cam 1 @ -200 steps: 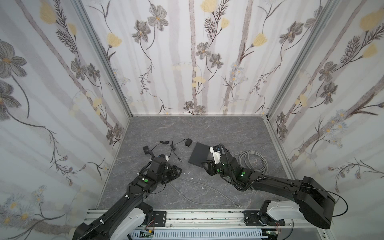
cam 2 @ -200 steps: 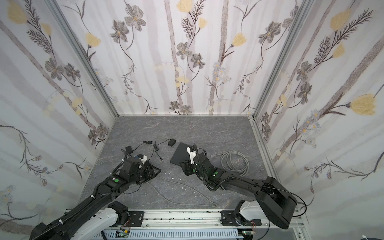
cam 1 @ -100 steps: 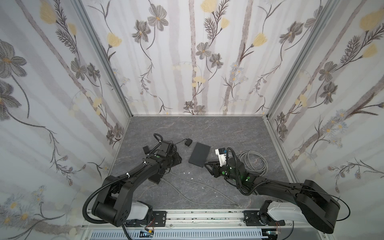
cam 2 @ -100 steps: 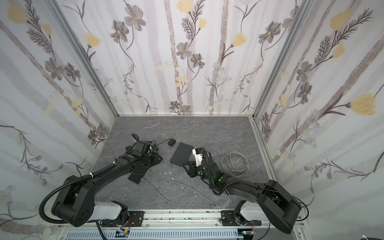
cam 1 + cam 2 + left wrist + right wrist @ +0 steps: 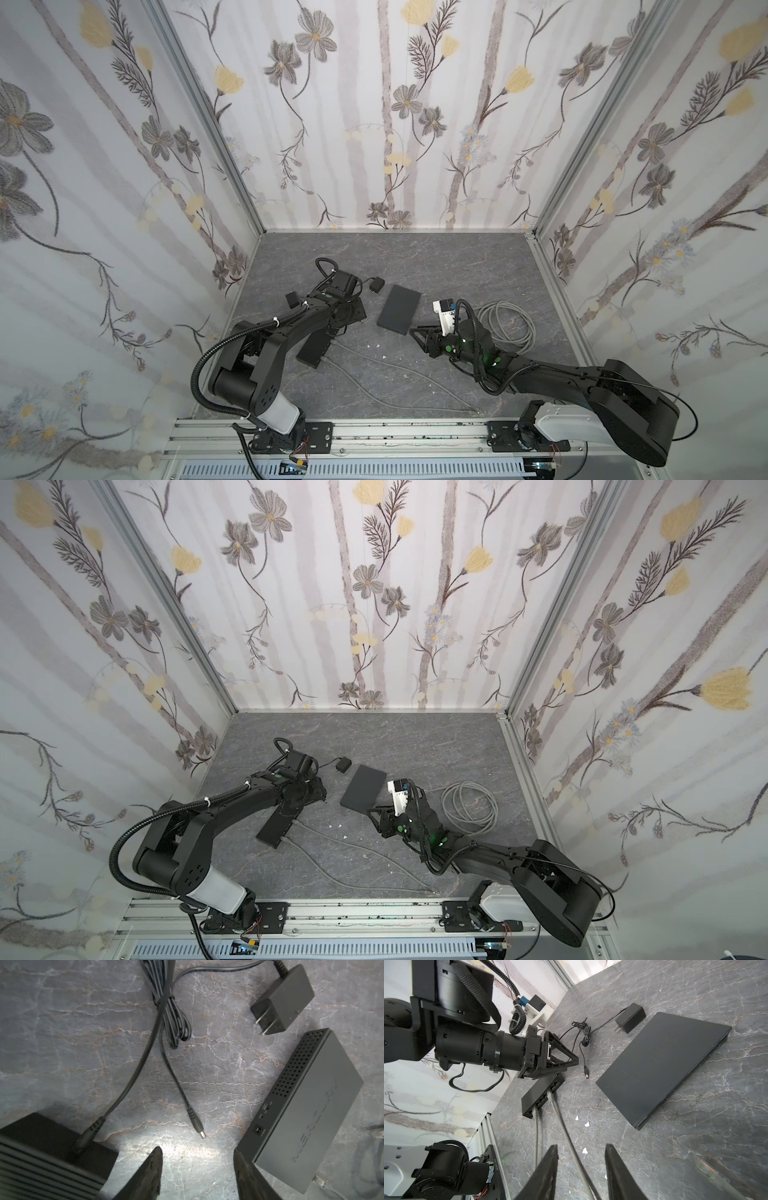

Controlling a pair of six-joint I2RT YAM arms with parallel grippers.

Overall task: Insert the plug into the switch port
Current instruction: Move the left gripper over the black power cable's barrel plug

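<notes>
The barrel plug [image 5: 197, 1126] lies loose on the surface [image 5: 62, 1043] near the port side of the Mercury switch [image 5: 307, 1109], with a ribbed switch [image 5: 45, 1157] and a power adapter [image 5: 284, 997] farther off. The left fingers [image 5: 149, 1172], open and empty, have advanced to the plug within the last second. The right fingers [image 5: 548, 1172], apart, are empty and held well above the table.

On the tabletop [image 5: 415, 257] the flat switch [image 5: 399, 308] lies midway, the adapter [image 5: 377, 286] just behind its left corner, the cable coil [image 5: 505, 328] to its right; the ribbed switch [image 5: 311, 351] sits front-left with two cables [image 5: 562, 1126] in it, the barrel plug [image 5: 197, 1128] between both switches, touching neither
</notes>
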